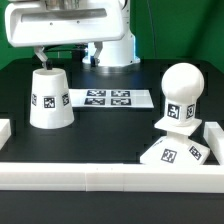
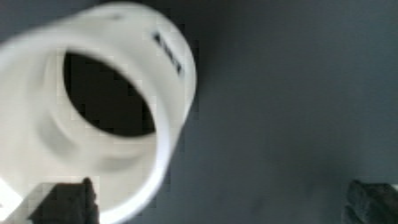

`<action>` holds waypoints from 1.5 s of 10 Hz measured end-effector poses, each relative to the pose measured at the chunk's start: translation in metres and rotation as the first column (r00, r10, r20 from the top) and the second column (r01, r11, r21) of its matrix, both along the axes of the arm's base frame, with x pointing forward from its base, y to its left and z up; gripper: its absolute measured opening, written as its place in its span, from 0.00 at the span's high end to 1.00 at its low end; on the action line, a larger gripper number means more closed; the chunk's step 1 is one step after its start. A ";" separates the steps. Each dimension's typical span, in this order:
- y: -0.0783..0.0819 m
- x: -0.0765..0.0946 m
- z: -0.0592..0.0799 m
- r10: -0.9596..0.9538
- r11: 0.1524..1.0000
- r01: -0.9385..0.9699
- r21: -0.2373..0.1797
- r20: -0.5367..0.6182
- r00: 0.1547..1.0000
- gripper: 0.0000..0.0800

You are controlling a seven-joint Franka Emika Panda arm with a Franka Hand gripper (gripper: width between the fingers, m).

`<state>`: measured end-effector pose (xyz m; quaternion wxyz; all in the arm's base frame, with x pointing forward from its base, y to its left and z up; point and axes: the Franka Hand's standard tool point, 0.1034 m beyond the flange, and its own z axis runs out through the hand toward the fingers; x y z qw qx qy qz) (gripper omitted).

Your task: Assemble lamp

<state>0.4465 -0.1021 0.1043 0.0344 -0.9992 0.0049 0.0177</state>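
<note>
The white tapered shade (image 1: 50, 98) stands at the exterior view's left with its narrow end up and tags on its side. In the wrist view the shade (image 2: 45, 120) fills one side, its dark opening facing the camera. My gripper (image 1: 45, 58) hangs just above the shade. In the wrist view the gripper (image 2: 217, 205) is open, jaws wide apart. One finger (image 2: 63, 205) overlaps the shade's rim, the other (image 2: 374, 200) is over bare table. The round-headed bulb (image 1: 180, 95) stands on the tagged base (image 1: 175, 152) at the exterior view's right.
The marker board (image 1: 108, 98) lies flat between shade and bulb. White border rails run along the front (image 1: 110, 178), the left (image 1: 5, 130) and the right (image 1: 212, 135). The arm's white base (image 1: 115, 45) stands at the back.
</note>
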 end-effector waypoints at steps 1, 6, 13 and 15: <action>0.001 -0.006 -0.003 -0.002 1.000 0.002 0.000 -0.005 1.000 0.13; 0.003 -0.010 -0.023 0.007 1.000 -0.007 -0.016 -0.012 1.000 0.18; 0.004 -0.008 -0.021 0.011 1.000 -0.011 -0.016 -0.006 1.000 0.94; 0.004 -0.008 -0.021 0.014 1.000 -0.014 -0.015 -0.007 1.000 0.94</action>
